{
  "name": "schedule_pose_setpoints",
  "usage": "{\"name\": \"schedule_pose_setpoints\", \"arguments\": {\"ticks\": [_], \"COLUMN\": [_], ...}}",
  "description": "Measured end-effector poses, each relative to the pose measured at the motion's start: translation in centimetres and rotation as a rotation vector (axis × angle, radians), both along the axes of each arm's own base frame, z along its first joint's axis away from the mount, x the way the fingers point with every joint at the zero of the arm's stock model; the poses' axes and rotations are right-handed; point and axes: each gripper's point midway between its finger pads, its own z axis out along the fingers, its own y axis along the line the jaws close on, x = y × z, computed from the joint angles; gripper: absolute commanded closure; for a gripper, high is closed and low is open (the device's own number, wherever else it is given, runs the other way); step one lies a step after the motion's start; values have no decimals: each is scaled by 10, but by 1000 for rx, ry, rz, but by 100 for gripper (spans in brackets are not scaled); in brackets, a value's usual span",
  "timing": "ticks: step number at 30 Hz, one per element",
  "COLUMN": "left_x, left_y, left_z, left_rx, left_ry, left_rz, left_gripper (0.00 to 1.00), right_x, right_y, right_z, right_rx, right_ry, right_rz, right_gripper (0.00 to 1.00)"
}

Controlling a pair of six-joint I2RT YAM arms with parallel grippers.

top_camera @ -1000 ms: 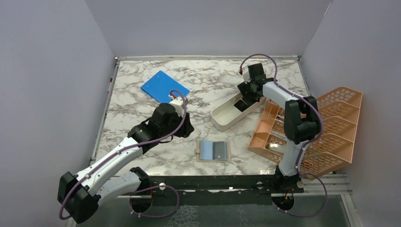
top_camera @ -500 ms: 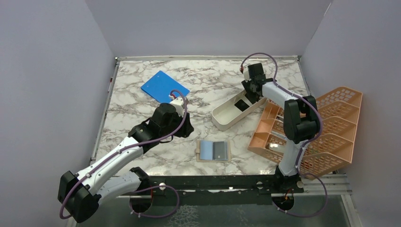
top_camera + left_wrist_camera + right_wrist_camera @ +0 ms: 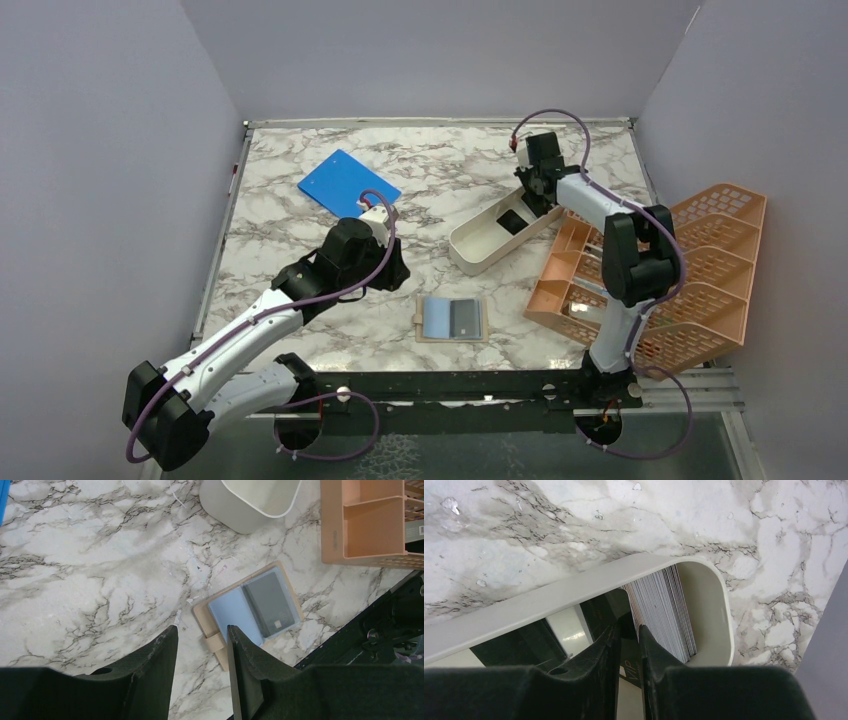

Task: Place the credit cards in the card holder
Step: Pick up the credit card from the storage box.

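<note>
Compared with a second ago, the right gripper (image 3: 524,205) is being found a little higher and farther back over the far end of the white tray (image 3: 470,248). Its jaws, wide then, are now being held nearly together. In the right wrist view a black card (image 3: 628,652) marked VIP is being pinched between the fingers, beside a stack of cards (image 3: 664,610) standing on edge against the tray's rounded end. The left gripper (image 3: 200,630) is being held partly open over the marble table (image 3: 300,240), with nothing between its fingers. The card holder (image 3: 451,320) is lying open near the table's front edge, a light blue card (image 3: 437,318) and a grey card (image 3: 464,318) being shown in its two halves.
</note>
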Motion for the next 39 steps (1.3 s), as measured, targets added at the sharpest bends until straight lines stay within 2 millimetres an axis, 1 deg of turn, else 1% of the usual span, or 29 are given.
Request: {"name": "schedule_pose_setpoints", "arguments": {"ticks": [6, 8, 12, 17, 20, 22, 25, 29, 30, 34, 37, 39], "left_x": [0, 0, -1, -1, -2, -3, -5, -9, -10, -17, -21, -22], "left_y": [0, 0, -1, -2, -3, -3, -3, -6, -7, -11, -16, -20], "left_z": [0, 0, 0, 0, -3, -6, -9, -13, -14, -28, -36, -35], "left_rx": [-2, -4, -16, -30, -34, -36, -41, -62, -73, -87, -100, -116], "left_ry": [3, 5, 17, 36, 53, 66, 83, 106, 117, 166, 205, 215], "left_rz": [2, 5, 16, 32, 41, 44, 49, 45, 43, 31, 18, 11], "left_gripper": [56, 56, 56, 56, 56, 56, 56, 59, 59, 60, 60, 60], "right_x": [-2, -5, -14, -27, -33, -38, -45, -61, -68, -98, -108, -110], "right_y": [3, 7, 20, 37, 43, 46, 52, 63, 67, 79, 84, 90], "right_z": [12, 16, 30, 62, 79, 85, 89, 99, 102, 120, 130, 135], "right_rx": [29, 62, 148, 266, 319, 351, 405, 512, 546, 678, 732, 768], "right_ry": [-18, -14, -12, -44, -64, -66, -48, -29, -27, -36, -48, -45], "right_rz": [-8, -7, 14, 47, 46, 35, 20, -6, -7, 3, 12, 28], "right_gripper": [95, 99, 99, 99, 99, 99, 99, 99, 99, 99, 99, 99]}}
